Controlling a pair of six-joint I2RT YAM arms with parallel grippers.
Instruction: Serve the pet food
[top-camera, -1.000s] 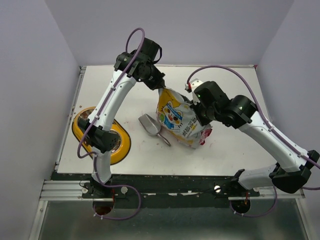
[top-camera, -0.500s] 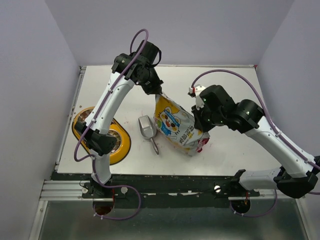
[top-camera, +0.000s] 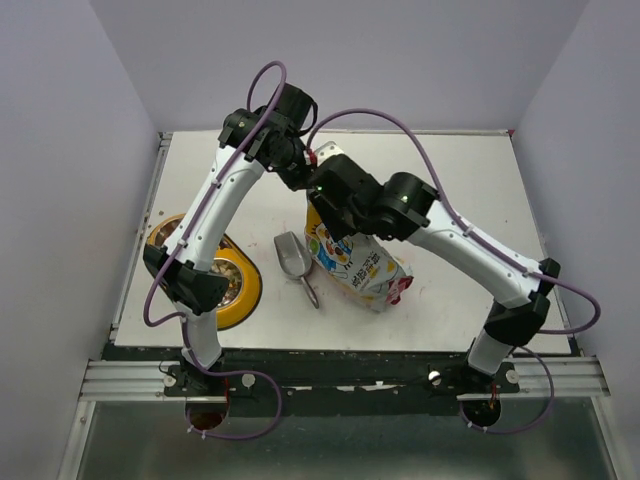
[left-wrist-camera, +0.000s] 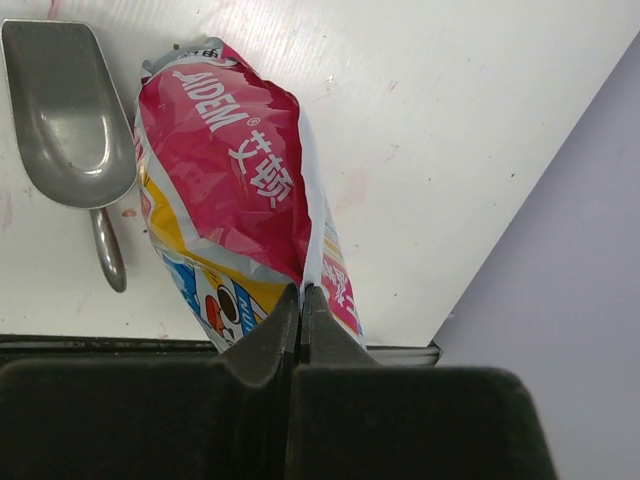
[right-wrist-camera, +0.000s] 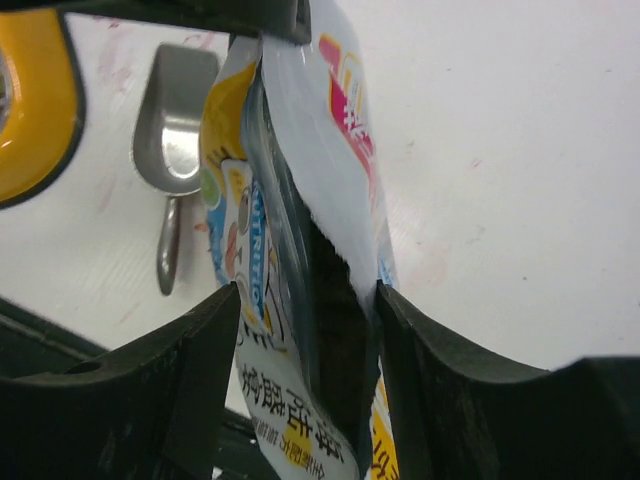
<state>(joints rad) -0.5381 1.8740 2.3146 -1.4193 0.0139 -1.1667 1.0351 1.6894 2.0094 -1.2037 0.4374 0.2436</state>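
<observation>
Pale lilac walls close in a white worktop (top-camera: 450, 190). Near its middle a yellow-and-white cartoon-printed pet food bag with a red edge (top-camera: 365, 265) is held up by its top, lower end on the worktop, the kibble hidden inside. The left fingers (left-wrist-camera: 285, 320) are pinched tight on the bag's top edge. The right fingers (right-wrist-camera: 222, 310) stand parted, one on each side of the bag's upper part.

Just left of the bag lies a silver metal scoop (top-camera: 292, 256). Farther left sits a yellow double-bowl feeder (top-camera: 232, 285), partly behind the left arm.

A second ago the right arm reached in from the bag's right side. It has since swung over the bag's far end, and the scoop's handle has turned toward the near edge.
</observation>
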